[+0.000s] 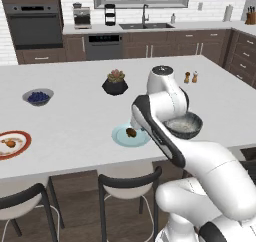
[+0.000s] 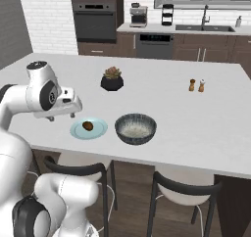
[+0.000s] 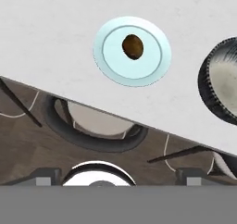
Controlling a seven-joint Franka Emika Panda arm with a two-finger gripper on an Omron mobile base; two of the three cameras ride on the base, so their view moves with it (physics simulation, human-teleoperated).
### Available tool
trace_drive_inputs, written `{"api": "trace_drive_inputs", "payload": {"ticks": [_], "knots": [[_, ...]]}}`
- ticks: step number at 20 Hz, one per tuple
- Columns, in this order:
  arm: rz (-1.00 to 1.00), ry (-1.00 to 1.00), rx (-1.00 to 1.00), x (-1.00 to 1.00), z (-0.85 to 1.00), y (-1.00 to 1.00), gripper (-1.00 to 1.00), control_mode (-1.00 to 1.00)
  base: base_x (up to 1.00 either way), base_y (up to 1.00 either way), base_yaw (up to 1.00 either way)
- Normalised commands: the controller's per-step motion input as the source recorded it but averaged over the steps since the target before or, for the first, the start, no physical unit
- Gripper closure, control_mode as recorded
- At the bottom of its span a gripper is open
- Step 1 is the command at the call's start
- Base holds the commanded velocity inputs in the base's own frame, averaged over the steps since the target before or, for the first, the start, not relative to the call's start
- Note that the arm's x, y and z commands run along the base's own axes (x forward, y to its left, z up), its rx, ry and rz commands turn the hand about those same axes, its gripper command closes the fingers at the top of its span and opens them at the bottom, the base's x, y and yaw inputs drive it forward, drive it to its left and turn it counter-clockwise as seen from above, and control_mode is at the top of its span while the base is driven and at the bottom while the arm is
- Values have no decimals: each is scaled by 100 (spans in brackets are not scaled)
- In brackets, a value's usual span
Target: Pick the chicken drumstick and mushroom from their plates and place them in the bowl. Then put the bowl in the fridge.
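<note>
Looking from the left base, the counter point(image 1: 75, 131) carries a potted plant point(image 1: 115, 82), a berry bowl point(image 1: 38, 97) and a red-rimmed plate point(image 1: 12, 144) with the drumstick point(image 1: 7, 143). Right base: mushroom point(image 2: 87, 126) on the teal plate point(image 2: 88, 129), just beside the bowl point(image 2: 136, 128). Hand view: brown mushroom point(image 3: 133, 46) mid-plate; can't tell how the jaws stand.
</note>
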Motion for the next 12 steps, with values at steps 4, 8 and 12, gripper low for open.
{"api": "trace_drive_inputs", "payload": {"ticks": [4, 8, 12], "knots": [[27, -2, -6, 46, -53, 41, -100, -100, 0, 0, 0], [21, 0, 0, 51, -51, 9, -100, -100, 0, 0, 0], [3, 10, -1, 62, -15, 0, -100, -100, 0, 0, 0]]}}
